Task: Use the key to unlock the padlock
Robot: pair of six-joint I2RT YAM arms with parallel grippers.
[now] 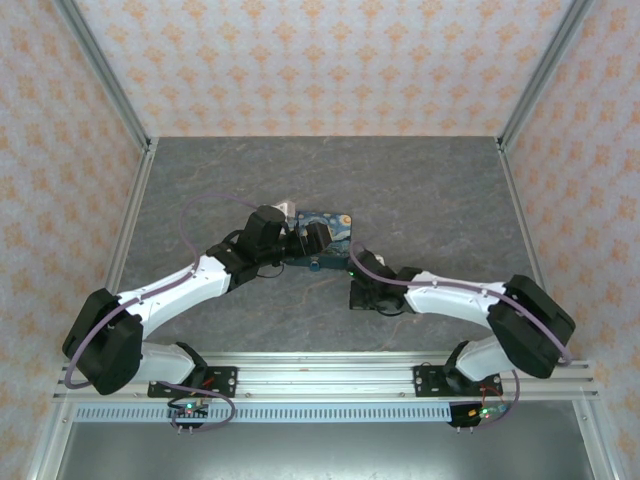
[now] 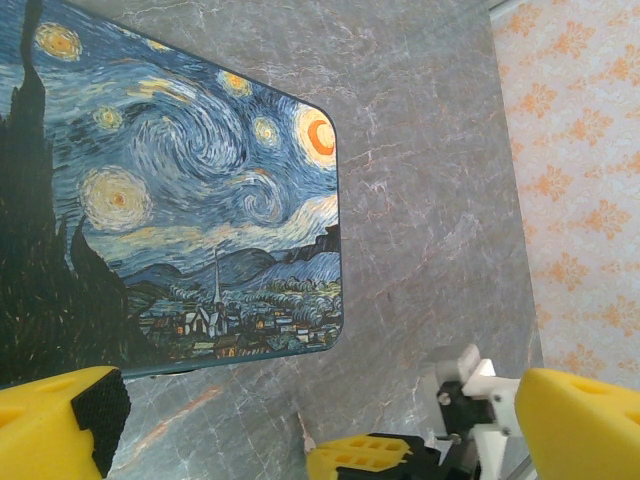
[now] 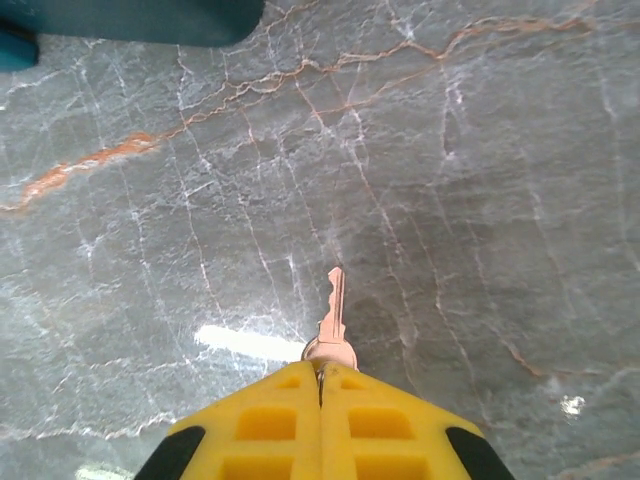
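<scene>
right fingers (image 3: 270, 435) pinching key (image 3: 336, 305), left fingers (image 2: 60, 425) spread above painted case, open table (image 3: 480, 150) ahead

One key (image 3: 335, 310), what looks like one padlock (image 2: 200, 200), and two pincers: left pincer (image 2: 320, 410), right pincer (image 3: 320, 378).

This looks like a robot lab booth. A flat grey stone-look bench (image 1: 400, 190) sits inside silver metal posts (image 1: 105, 70) and walls with orange flower paper (image 1: 320, 60). A white and black left robot arm (image 1: 190, 280) and a matching right robot arm (image 1: 450, 295) are bolted to a silver metal rail (image 1: 330, 372).
</scene>
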